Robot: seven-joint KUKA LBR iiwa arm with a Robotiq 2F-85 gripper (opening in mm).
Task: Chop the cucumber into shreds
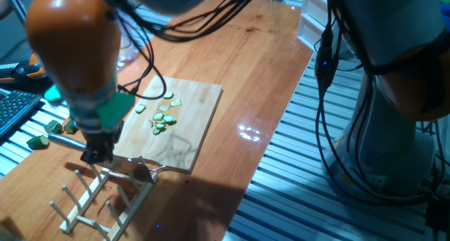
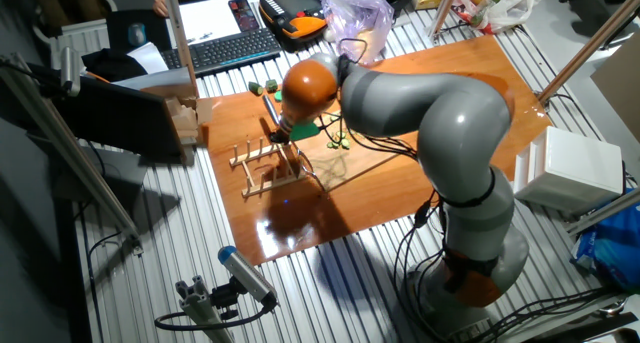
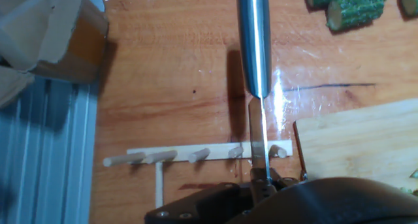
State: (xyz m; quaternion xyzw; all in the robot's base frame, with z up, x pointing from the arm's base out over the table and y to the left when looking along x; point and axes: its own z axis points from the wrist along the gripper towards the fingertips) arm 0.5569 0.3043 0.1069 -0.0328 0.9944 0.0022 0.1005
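I see a wooden peg rack [image 1: 105, 199] near the desk [image 1: 253, 72] edge, just beside the wooden board [image 1: 184, 121] corner.

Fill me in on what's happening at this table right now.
The arm's gripper holds a knife and hangs over the wooden peg rack, beside the cutting board. The shreds lie in a small pile on the board, so the chopping looks done. A few whole cucumber chunks sit off the board on the table.
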